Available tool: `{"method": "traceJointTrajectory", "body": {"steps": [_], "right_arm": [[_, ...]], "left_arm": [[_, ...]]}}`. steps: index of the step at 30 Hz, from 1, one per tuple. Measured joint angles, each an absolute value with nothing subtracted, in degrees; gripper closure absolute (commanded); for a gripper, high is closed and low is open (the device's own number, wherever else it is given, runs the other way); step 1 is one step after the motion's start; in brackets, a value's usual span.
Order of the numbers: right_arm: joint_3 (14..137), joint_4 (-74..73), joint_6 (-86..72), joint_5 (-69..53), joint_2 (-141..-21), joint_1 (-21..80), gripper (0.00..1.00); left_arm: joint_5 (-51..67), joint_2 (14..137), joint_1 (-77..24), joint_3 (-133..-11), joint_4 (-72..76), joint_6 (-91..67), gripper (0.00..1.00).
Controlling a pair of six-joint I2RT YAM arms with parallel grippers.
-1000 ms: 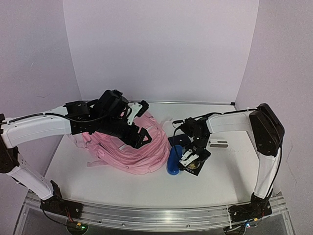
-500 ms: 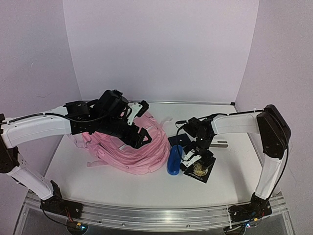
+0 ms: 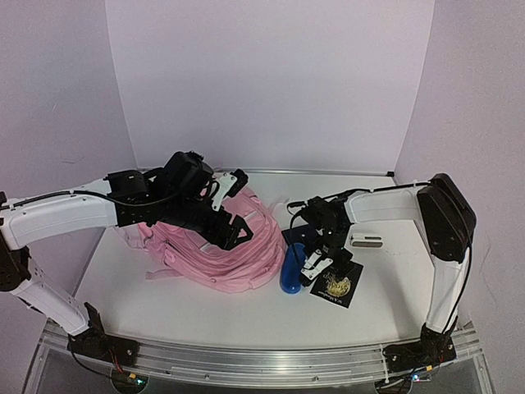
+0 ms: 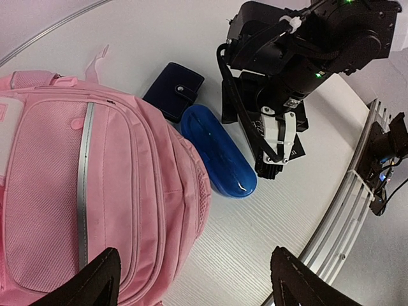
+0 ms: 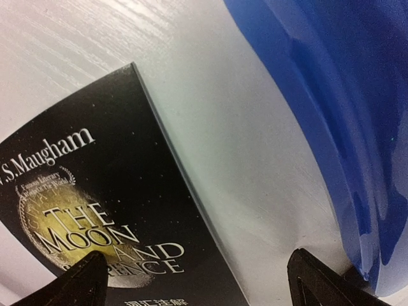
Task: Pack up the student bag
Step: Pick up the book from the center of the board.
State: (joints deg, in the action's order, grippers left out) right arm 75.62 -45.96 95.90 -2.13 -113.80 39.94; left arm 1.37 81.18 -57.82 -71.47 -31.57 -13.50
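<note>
The student bag (image 3: 215,250) is a pink backpack lying flat at centre-left, its front pockets up (image 4: 83,191). My left gripper (image 3: 240,207) hovers open over the bag's right edge, with nothing between its fingertips (image 4: 197,280). A glossy blue case (image 3: 292,268) lies against the bag's right side (image 4: 217,152). Right of it a black paperback (image 3: 335,285) lies flat, cover up (image 5: 95,210). My right gripper (image 3: 316,264) stands open and low over the gap between book and case (image 5: 204,280), holding nothing.
A dark navy snap wallet (image 3: 299,235) lies behind the blue case (image 4: 173,90). A small white-and-grey object (image 3: 367,240) sits on the table further right. The metal rail (image 4: 373,185) marks the near table edge.
My right gripper has opened and let go of the black book, which now lies flat on the table. The gripper drew back slightly toward the blue case. The left arm barely moved.
</note>
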Motion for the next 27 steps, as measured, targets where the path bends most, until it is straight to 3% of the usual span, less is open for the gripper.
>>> {"method": "traceJointTrajectory", "body": {"steps": [3, 9, 27], "right_arm": [[75.2, -46.4, 96.5, -1.5, -113.8, 40.2, 0.12], [75.6, -48.0, 96.2, -1.1, -113.8, 40.9, 0.02], [71.3, -48.7, 95.1, -0.9, -110.9, 43.7, 0.02]], "left_arm": [[1.4, 81.0, -57.8, -71.4, -31.6, -13.5, 0.19], [1.3, 80.9, -57.8, -71.4, -31.6, -13.5, 0.19], [1.4, 80.9, -57.8, -71.4, -31.6, -13.5, 0.19]]}}
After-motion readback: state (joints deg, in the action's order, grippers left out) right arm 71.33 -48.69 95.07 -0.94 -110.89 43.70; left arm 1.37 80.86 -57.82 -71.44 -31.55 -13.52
